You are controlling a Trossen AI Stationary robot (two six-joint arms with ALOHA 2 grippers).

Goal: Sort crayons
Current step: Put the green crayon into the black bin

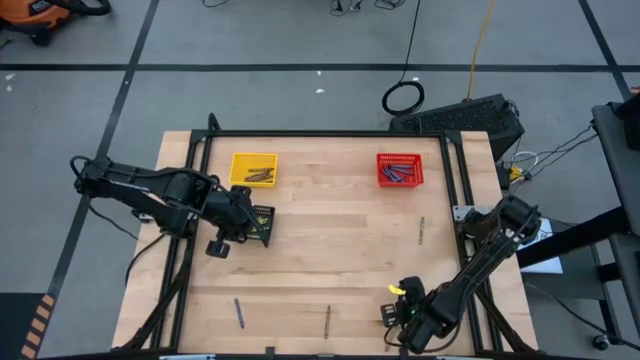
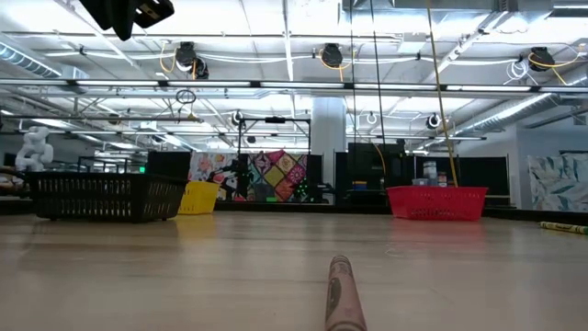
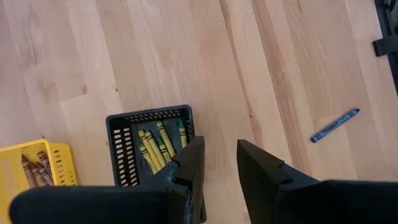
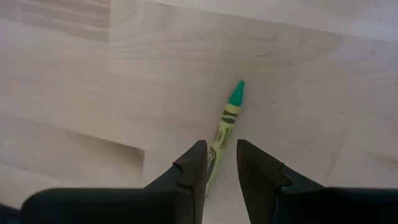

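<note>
Right gripper (image 4: 221,163) sits down at about 5 o'clock on the table with its fingers a narrow gap apart, straddling the yellow-green crayon (image 4: 226,121) without clamping it, so I'd say close gently near the crayon's middle and lift straight up. Left gripper (image 3: 219,163) hovers around 9 o'clock, fingers slightly apart and empty, just beside the black basket (image 3: 120,140). That one holds yellow-green sticks, the yellow basket (image 1: 253,169) brown ones, the red basket (image 1: 400,169) bluish ones.
</note>
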